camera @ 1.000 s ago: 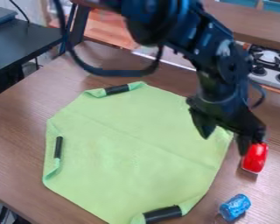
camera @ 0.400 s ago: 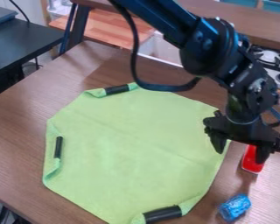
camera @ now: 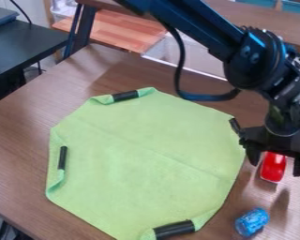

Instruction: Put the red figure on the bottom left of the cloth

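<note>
At the right side of the view, the black gripper (camera: 276, 169) hangs open, one finger to the left and one to the right of the red figure (camera: 273, 168). The red figure rests on the table just beyond the cloth's right edge, its top partly hidden by the gripper's body. Spread on the table, the light green cloth (camera: 140, 159) has folded edges with black pieces at several of them. Its near left part is bare.
A blue cylindrical object (camera: 251, 221) lies on the wooden table (camera: 21, 140), nearer the camera than the red figure. Black pieces (camera: 174, 229) sit along the cloth's edges. A dark side table (camera: 27, 47) stands at the upper left.
The arm has moved to the right. One finger that earlier overlapped the red figure now stands to its right, and the figure shows between the fingers. Figure, cloth and blue object remain in place.
</note>
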{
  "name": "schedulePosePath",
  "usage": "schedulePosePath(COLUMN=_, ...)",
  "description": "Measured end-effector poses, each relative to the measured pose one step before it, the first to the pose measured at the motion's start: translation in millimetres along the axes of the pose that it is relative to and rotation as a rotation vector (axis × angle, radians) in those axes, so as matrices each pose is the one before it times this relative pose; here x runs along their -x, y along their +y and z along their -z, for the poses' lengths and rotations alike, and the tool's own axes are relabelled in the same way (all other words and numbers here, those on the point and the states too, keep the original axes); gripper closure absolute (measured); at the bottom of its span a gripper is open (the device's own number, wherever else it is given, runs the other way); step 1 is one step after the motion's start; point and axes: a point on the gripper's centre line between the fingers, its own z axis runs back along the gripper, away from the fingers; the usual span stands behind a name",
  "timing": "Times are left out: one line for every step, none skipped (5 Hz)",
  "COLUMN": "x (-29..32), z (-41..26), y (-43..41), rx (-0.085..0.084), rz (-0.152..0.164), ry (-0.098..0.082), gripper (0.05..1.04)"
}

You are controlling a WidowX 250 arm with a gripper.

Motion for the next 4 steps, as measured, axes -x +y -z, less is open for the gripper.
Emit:
schedulePosePath(x=-8.53, z=6.25, y=-6.24, rx=0.0050, rz=-0.0289, ry=-0.0118, gripper=0.087)
schedulePosePath(x=-0.87, z=5.62, y=1.81, rx=-0.0153, rz=-0.0144, ry=-0.0072, gripper=0.116)
schedulePosePath(x=6.12, z=3.07, y=6.53, rx=-0.0176, rz=-0.0166, ry=0.0044, gripper=0.408)
schedulePosePath(x=3.21, z=-20.21, y=-1.08, rx=0.0429, rz=0.0081, ry=-0.0002, gripper=0.505)
